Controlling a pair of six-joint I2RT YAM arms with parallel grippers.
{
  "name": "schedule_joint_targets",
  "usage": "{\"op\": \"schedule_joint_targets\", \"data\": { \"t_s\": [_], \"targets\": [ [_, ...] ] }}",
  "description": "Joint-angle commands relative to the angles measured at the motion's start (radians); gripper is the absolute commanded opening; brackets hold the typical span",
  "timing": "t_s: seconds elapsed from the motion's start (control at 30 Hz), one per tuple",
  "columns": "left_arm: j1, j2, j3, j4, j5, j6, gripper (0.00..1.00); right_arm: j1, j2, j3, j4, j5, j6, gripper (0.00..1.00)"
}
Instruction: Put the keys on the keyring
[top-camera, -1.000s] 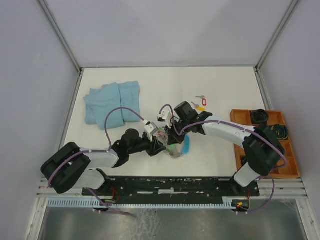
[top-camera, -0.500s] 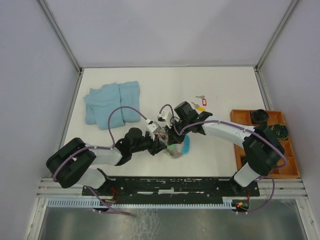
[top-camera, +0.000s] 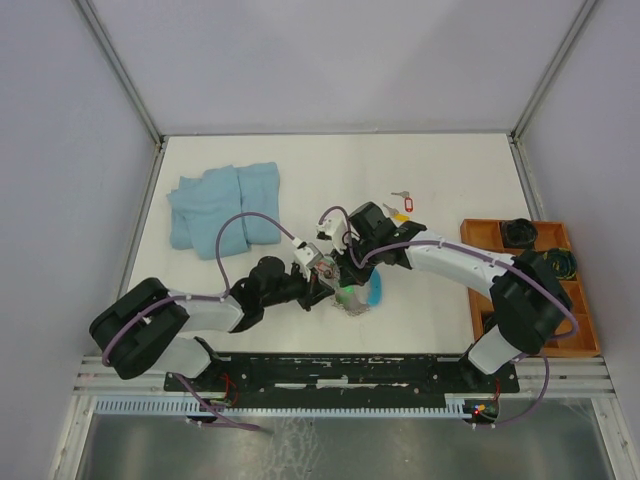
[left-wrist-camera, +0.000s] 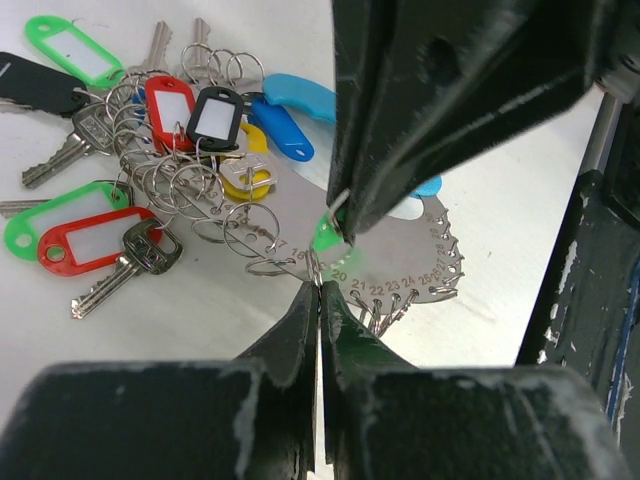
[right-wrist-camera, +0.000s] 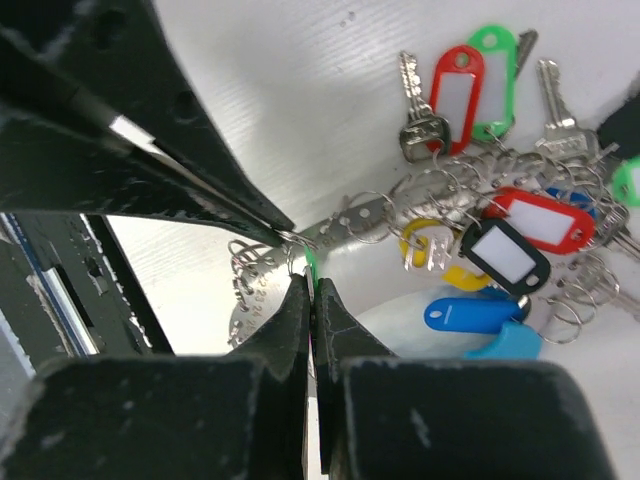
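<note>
Seen from above, the left gripper (top-camera: 333, 291) and right gripper (top-camera: 345, 283) meet over the keys (top-camera: 358, 303), heaped at the near middle of the table (top-camera: 450, 170). In the left wrist view, the left tips are pinched shut on a split ring (left-wrist-camera: 316, 268) at the edge of the numbered disc (left-wrist-camera: 420, 250). In the right wrist view, the right tips are clamped on a green tag (right-wrist-camera: 310, 262).

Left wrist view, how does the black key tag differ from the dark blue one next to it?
The black tag shows a white label window; the dark blue tag shows a plain face. The black tag stands nearly upright in the picture; the dark blue tag slants. Both are oblong plastic tags, side by side in the bunch of rings.
</note>
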Motion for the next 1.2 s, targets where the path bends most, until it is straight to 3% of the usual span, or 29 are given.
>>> {"op": "schedule_joint_targets", "data": {
  "t_s": [0.0, 0.5, 0.73, 1.17],
  "targets": [
    [-0.028, -0.053, 0.0, 0.003, -0.037, 0.073, 0.03, -0.034, 0.014, 0.058, -0.059, 0.128, 0.051, 0.01],
    [-0.115, -0.034, -0.019, 0.092, -0.126, 0.133, 0.03, -0.029, 0.104, 0.114, -0.166, 0.111, 0.066, 0.01],
    [-0.115, -0.014, -0.03, 0.111, -0.139, 0.065, 0.3, 0.025, 0.032, 0.132, -0.152, 0.083, 0.036, 0.01],
    [-0.115, 0.017, 0.006, 0.099, -0.098, -0.071, 0.38, 0.059, 0.023, 0.139, -0.11, 0.071, 0.047, 0.01]
  ]
}}
